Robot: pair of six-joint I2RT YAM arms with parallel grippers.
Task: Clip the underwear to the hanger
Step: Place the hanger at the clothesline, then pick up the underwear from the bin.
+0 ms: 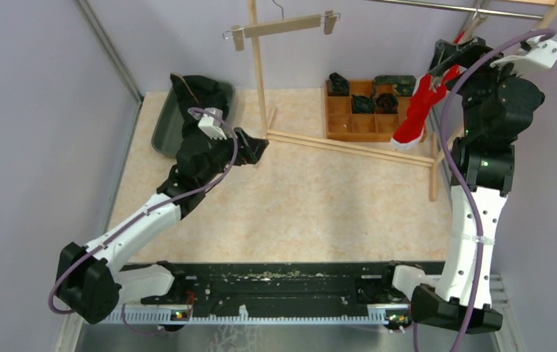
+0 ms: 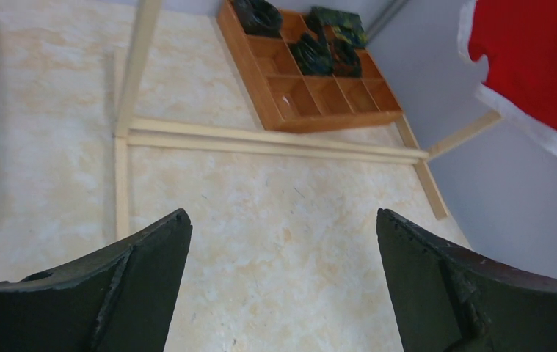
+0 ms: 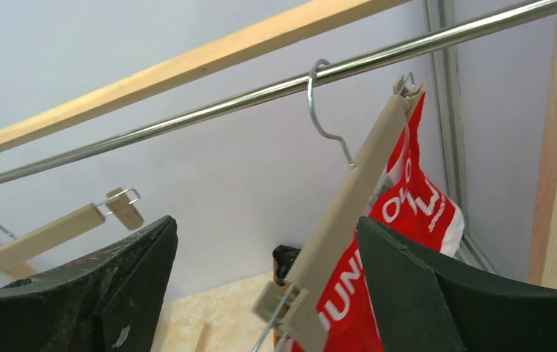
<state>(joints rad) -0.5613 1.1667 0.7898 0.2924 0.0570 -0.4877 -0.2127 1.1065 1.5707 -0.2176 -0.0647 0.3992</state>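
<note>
Starting overhead: the right gripper [image 1: 448, 59] is raised at the far right, up by the rail [image 1: 451, 7], with the red underwear [image 1: 416, 110] hanging just beside it, well above the table [image 1: 319, 205]. The left gripper [image 1: 257, 147] is held well above the table, near the dark tray [image 1: 159, 136] that holds a black clothing pile [image 1: 205, 92]. An empty hanger [image 1: 282, 28] hangs further along, with no garment on it.

Left wrist view: jaws spread wide, nothing between them, only bare tabletop below. The wooden rack base [image 2: 260, 139] and compartment box [image 2: 319, 88] lie ahead. The underwear shows at upper right, well apart from this arm.

Right wrist view: jaws stand wide apart, released, gripping nothing. The loaded hanger [image 3: 348, 198] shows in the gap between them but touches neither finger. Its hook [image 3: 319, 103] is over the rail and the bar tilts steeply. Red fabric hangs from it. The upper clip [image 3: 407, 92] appears closed on the cloth. The lower clip [image 3: 282, 304] is close to the fabric, but I cannot tell if it bites.

Judgement: the clipping looks mostly or wholly done, with the garment hung and both arms free. What is left is confirming the lower clip and backing the right arm away. The steep tilt suggests the load sits unevenly.
</note>
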